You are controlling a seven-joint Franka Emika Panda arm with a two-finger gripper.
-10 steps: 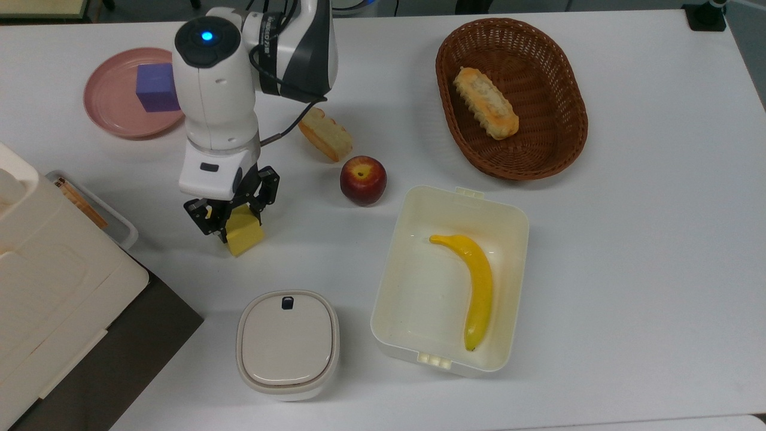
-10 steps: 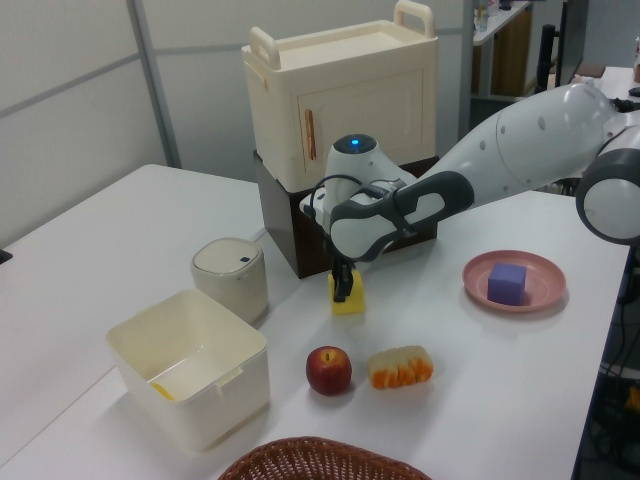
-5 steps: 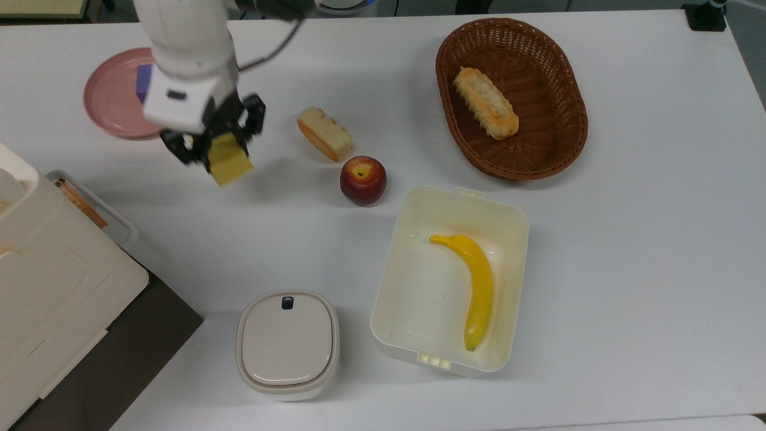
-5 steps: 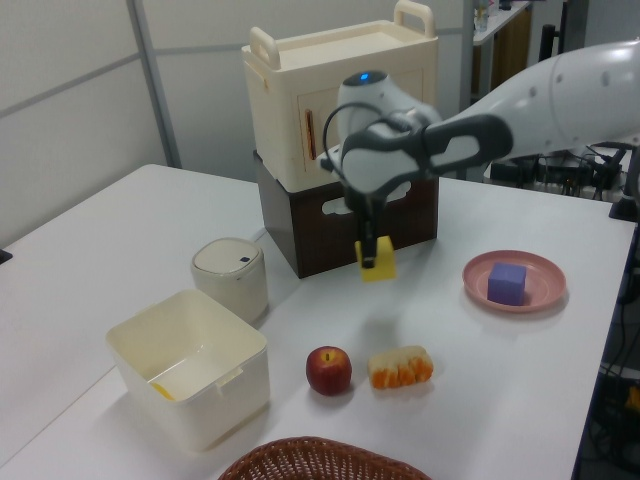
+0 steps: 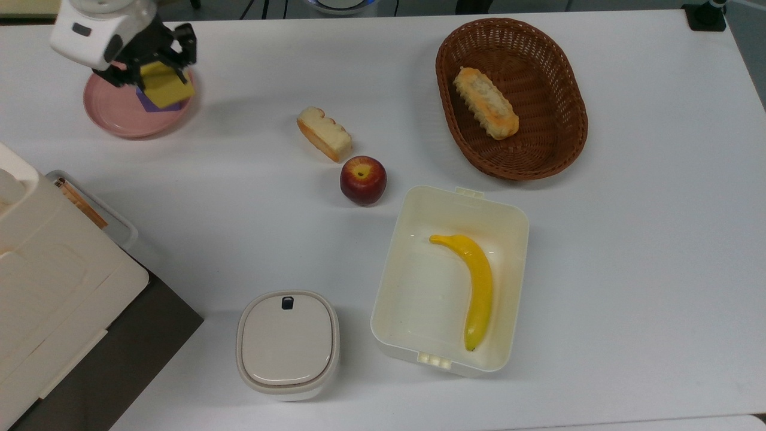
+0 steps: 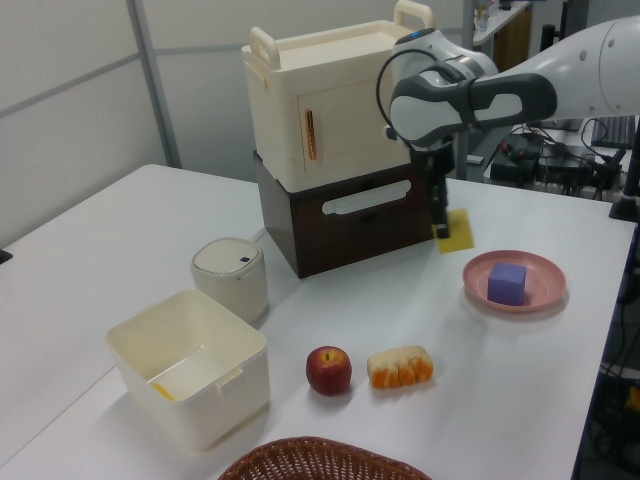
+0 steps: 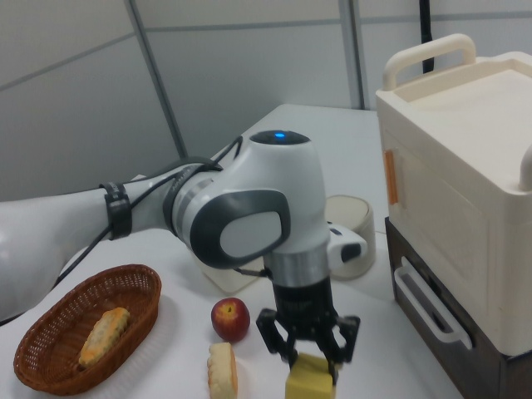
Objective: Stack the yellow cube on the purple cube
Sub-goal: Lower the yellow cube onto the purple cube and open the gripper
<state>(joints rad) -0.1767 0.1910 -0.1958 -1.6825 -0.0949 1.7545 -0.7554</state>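
Yellow matte cube, small and sharp-edged, was pinched between the black fingers of the white arm's two-finger gripper and hung clear of the table. Below it sat the small blue-purple cube on a round pink plate; the top view showed the yellow block covering most of it (a purple edge peeked out), while in the left view it hung above the plate's near-cabinet side.
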